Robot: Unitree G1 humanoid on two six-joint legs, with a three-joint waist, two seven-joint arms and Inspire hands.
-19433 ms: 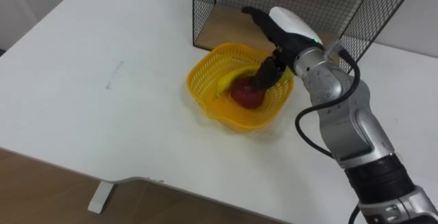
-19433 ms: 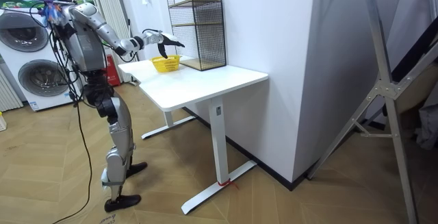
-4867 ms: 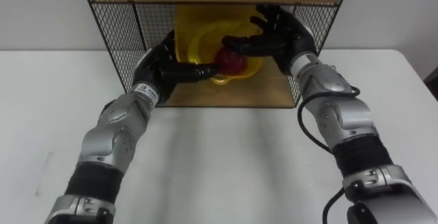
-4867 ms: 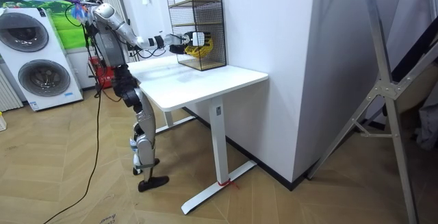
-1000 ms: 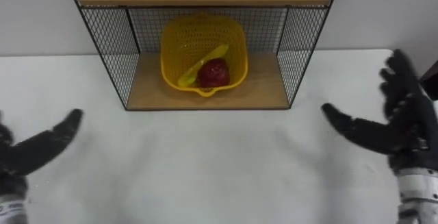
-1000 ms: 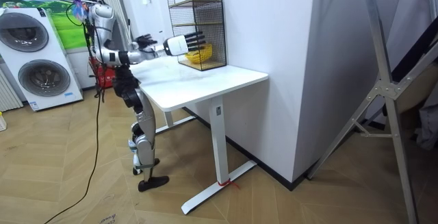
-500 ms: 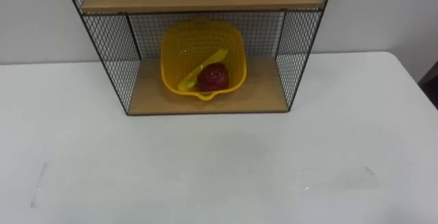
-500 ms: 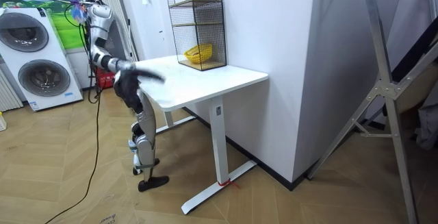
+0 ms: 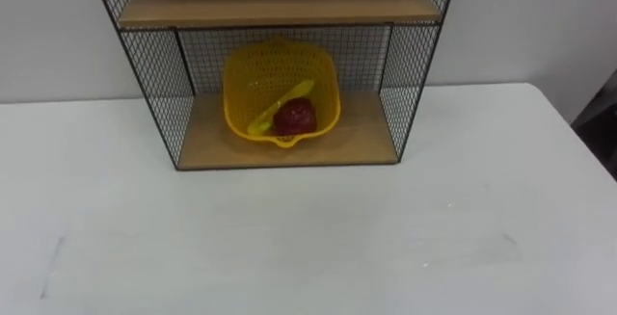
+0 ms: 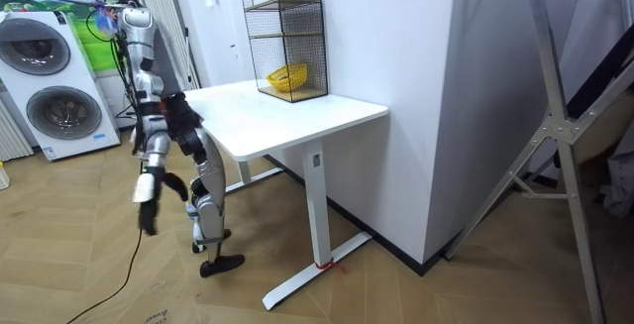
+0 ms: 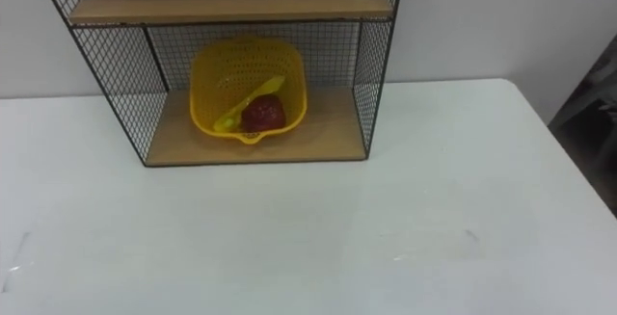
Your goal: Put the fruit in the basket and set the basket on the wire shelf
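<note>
— Our right hand (image 10: pixel 146 187) hangs low, well apart from the shelf (image 9: pixel 154 84). We cannot tell how its fingers stand.
— And the basket (image 9: pixel 253 82)?
— On the shelf's lower board, far forward of that hand, with nothing touching it. Inside, the banana (image 9: pixel 265 115) slants beside the apple (image 9: pixel 295 117). We judge nothing remains to grasp.

Robot seen in the room view, beside the white table (image 10: pixel 297 116).

- Head: dark, cables bunched around it.
- Torso and arm: silver-grey, with a dark band at the waist on the side toward the table.
- Legs: silver with dark joints; feet black.
- Right hand (image 10: pixel 147 193), farther from the table than the legs: pale back, dark toward its end.
- A dark cable trails over the floor, away from the table.
</note>
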